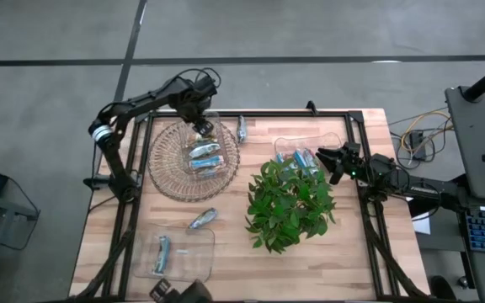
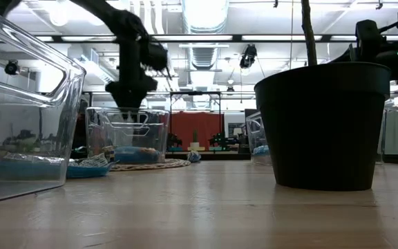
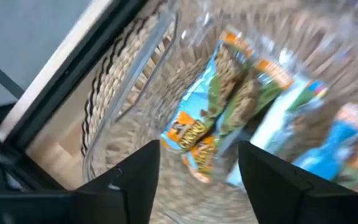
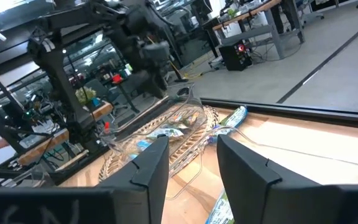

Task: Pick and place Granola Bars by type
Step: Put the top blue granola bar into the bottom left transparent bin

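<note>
The granola bars are small foil-wrapped pieces. Several lie in a clear tub [image 1: 205, 156] on a round wicker tray [image 1: 165, 168]. Their multicoloured and blue wrappers [image 3: 229, 93] fill the left wrist view. My left gripper [image 1: 200, 126] [image 3: 197, 165] is open and hangs just over that tub's far end, touching nothing. Loose bars lie flat on the table near the far edge [image 1: 241, 129] and nearer the front [image 1: 202, 219]. One bar [image 1: 163, 251] lies in a near-left clear tub. My right gripper [image 1: 333, 160] [image 4: 191, 165] is open beside another tub holding blue bars [image 1: 301, 157].
A green leafy plant [image 1: 289, 202] in a black pot [image 2: 330, 124] stands right of centre, close to my right gripper and its tub. A black frame runs along the table's sides. Bare wood lies at the middle front [image 1: 234, 261]. Cables and a desk are off to the right.
</note>
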`<state>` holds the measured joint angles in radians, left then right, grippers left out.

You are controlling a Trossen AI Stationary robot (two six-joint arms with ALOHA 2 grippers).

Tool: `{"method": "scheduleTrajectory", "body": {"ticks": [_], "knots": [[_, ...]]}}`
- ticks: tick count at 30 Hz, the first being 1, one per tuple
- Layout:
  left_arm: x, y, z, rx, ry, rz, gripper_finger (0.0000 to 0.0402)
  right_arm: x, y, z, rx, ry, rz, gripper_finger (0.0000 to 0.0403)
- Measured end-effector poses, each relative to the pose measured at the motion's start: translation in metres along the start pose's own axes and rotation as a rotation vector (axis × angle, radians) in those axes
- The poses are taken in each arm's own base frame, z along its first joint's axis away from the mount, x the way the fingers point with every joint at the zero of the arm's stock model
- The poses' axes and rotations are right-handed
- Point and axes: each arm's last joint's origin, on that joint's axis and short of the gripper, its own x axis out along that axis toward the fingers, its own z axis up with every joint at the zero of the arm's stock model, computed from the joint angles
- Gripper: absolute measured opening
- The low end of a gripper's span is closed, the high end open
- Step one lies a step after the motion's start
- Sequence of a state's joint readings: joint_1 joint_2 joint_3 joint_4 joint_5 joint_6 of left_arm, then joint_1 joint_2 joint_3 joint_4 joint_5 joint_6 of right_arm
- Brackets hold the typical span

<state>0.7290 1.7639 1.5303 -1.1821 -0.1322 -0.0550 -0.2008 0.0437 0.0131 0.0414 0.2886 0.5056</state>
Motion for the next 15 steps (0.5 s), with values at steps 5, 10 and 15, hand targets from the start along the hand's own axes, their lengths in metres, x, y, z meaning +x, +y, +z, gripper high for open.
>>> {"method": "scheduleTrajectory", "body": {"ticks": [5,10,15], "knots": [[-0.026,-0.009,-0.009,-0.231,-0.092,-0.003,0.0225,0.0,0.0,0.0,0.0,0.0,0.0,0.0121],[-0.043,-0.025,-0.016,-0.433,-0.178,0.057,0.0245,0.0,0.0,0.0,0.0,0.0,0.0,0.0122],[-0.051,-0.045,-0.011,-0.515,-0.292,0.028,0.0248,0.0,0.0,0.0,0.0,0.001,0.0,0.0129]]}}
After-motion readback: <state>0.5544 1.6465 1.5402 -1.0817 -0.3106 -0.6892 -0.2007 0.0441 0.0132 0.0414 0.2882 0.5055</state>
